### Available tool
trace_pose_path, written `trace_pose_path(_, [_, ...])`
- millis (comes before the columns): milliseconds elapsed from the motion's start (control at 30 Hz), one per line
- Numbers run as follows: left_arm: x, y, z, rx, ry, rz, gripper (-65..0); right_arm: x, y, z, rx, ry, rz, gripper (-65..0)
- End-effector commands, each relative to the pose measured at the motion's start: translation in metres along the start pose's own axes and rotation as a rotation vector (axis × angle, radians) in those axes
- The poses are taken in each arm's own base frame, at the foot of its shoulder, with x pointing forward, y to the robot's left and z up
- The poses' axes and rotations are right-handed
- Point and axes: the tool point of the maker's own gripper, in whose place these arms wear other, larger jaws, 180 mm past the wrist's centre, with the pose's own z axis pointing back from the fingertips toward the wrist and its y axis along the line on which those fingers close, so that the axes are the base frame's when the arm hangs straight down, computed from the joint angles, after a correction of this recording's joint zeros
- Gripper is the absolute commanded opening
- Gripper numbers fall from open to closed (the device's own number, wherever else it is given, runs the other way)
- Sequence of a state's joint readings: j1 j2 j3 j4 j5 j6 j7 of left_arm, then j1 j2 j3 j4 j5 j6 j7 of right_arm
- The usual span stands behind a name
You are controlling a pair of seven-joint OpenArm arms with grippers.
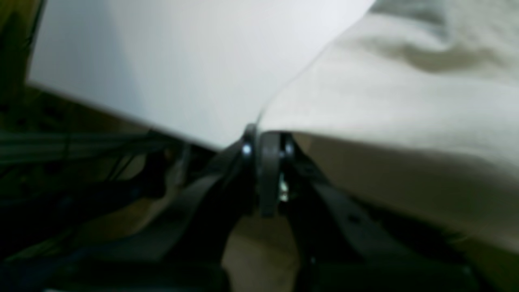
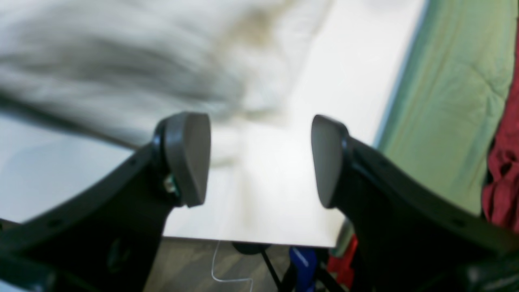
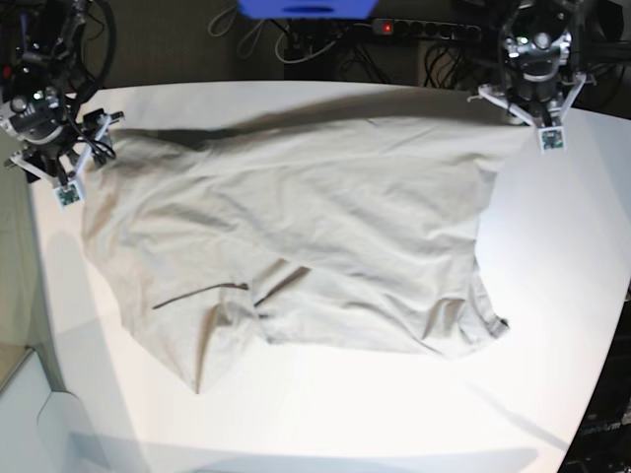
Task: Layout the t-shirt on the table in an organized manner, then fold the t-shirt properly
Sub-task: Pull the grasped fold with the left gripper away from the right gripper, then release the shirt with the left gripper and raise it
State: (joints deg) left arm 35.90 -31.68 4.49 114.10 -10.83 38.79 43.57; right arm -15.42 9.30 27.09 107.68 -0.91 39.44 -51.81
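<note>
Left gripper [image 1: 265, 140], clamped on beige-grey cotton t-shirt [image 3: 296, 227] corner, upper right of base frame. Shirt sprawls rumpled across white surface [image 3: 552, 296], long axis left-right. Right gripper [image 2: 259, 158], jaws apart, empty, just beside upper-left corner.

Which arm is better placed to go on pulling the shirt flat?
Probably the left: its end effector is shut on a corner of the t-shirt at the table edge. The right end effector is open and empty.
</note>
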Motion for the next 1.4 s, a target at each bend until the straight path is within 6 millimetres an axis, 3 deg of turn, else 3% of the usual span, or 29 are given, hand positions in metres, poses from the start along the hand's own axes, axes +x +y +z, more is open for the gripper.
trace_pose_path(0, [0.004, 0.013, 0.002, 0.032, -0.017, -0.011, -64.5, 0.01, -0.004, 0.004, -0.008, -0.038, 0.014, -25.4])
trace_pose_path(100, [-0.011, 0.023, 0.004, 0.052, 0.018, -0.039, -64.5, 0.01, -0.004, 0.004, -0.007, -0.037, 0.014, -25.4])
trace_pose_path(567, [-0.026, 0.048, -0.005, 0.193, 0.009, -0.145, -63.7, 0.011, -0.008, 0.005, -0.017, -0.04, 0.014, -25.4])
trace_pose_path(867, [-0.021, 0.087, 0.004, 0.302, -0.006, -0.071, -38.3, 0.014, -0.007, 0.005, -0.016, -0.048, 0.019, -25.4])
trace_pose_path(1133, [0.017, 0.107, 0.014, 0.374, -0.159, 0.045, -37.0, 0.019, 0.001, 0.003, 0.005, -0.057, 0.041, -25.3])
trace_pose_path(1367, [0.097, 0.086, 0.005, 0.351, -0.35, 0.289, -36.9, 0.022, 0.018, -0.001, 0.049, -0.059, 0.064, -25.3])
